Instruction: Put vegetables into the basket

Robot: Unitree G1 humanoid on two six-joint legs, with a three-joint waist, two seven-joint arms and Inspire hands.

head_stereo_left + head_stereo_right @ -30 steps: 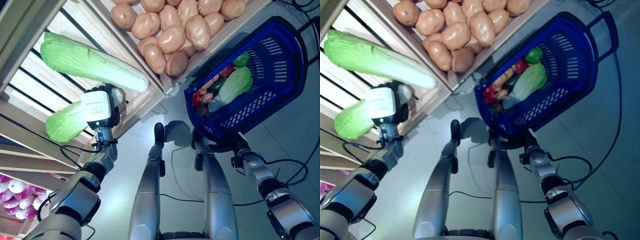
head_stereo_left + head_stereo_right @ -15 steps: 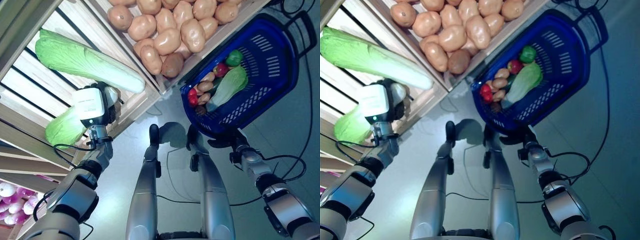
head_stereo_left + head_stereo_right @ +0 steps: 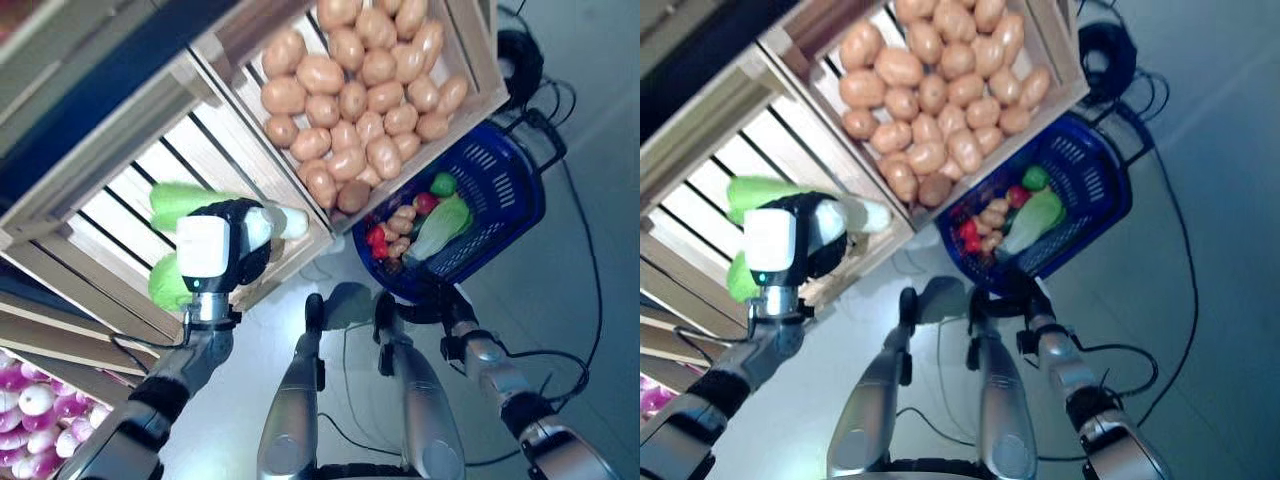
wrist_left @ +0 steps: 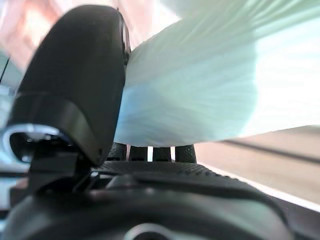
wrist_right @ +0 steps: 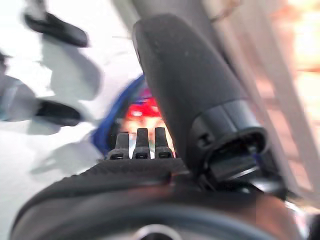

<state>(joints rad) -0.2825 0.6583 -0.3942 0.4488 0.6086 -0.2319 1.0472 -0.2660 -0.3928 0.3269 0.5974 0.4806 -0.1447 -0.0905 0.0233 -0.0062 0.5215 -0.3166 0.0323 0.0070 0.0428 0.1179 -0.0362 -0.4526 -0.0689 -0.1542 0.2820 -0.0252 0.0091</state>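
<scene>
My left hand reaches into a slatted wooden crate and is shut on a napa cabbage. In the left wrist view its pale stalk sits between thumb and fingers. Green leaves of a second cabbage show just above the hand. A blue plastic basket hangs to the right, and my right hand is open at its rim. Inside the basket lie a cabbage, red tomatoes, a green pepper and small potatoes.
A wooden crate full of potatoes stands beside the cabbage crate, right above the basket. Purple-and-white bulbs lie in a lower crate at the far left. Grey floor and a dark coil show behind the basket.
The camera has pulled back, so the whole scene looks smaller and shifted. My left hand now sits across the cabbage in the crate. The basket stays by my right hand.
</scene>
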